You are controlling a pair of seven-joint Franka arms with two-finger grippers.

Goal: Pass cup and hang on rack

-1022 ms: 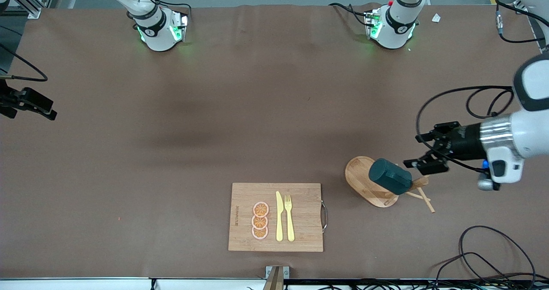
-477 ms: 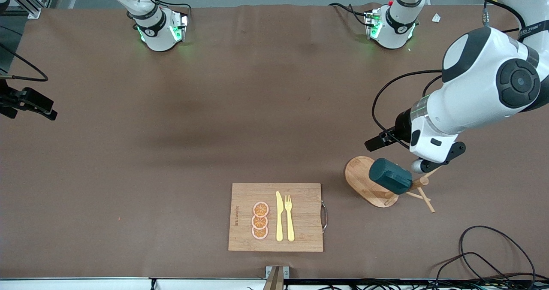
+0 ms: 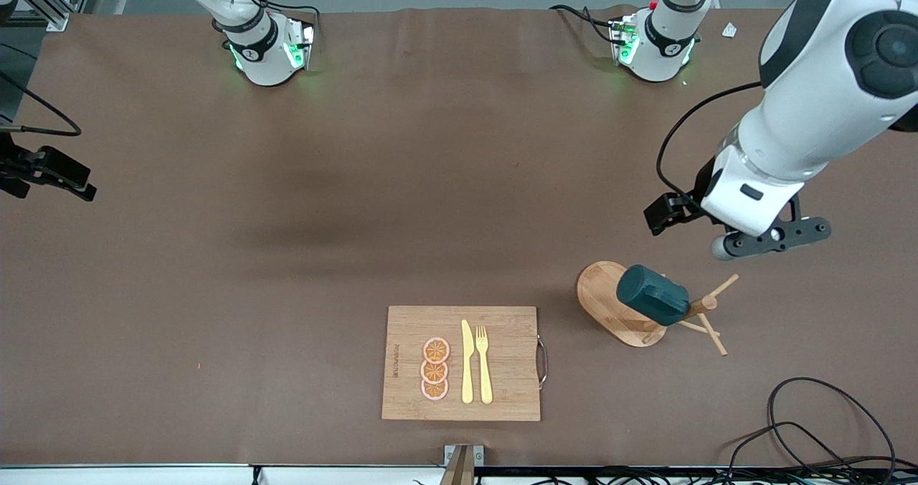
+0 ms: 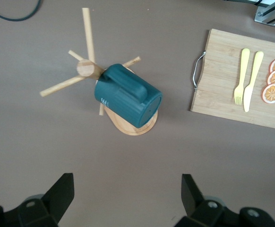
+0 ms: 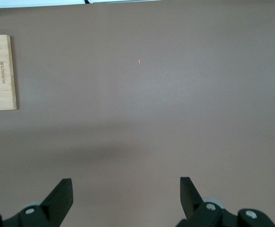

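Since a second ago the left arm has swung up and away from the rack, so its wrist now hangs over bare table toward the left arm's end, farther from the front camera than the rack; cup, rack and board lie as they did.

Largest is the brown table (image 3: 430,184). Next comes the left arm, reaching in from the right edge of the front view, its base out of view. Its left gripper (image 4: 128,198) is up in the air over the table beside the rack, its fingers (image 4: 62,191) spread wide apart with nothing between them.

The right gripper (image 5: 125,196) waits over bare table near the right arm's end, its fingers likewise wide apart and empty; only its dark tip shows at the edge of the front view.

A bamboo board (image 3: 502,392) lies near the front camera's edge of the table, carrying a yellow knife (image 3: 467,363), a yellow fork (image 3: 484,363) and three orange slices (image 3: 434,369) in a row.

Toward the left arm's end of the board stands the rack (image 3: 599,295), oval base flat on the table, pegs sticking out. The cup (image 3: 651,295) hangs on the rack, tilted on its side, its handle (image 4: 128,82) by the post's top and its bottom facing away from the post.
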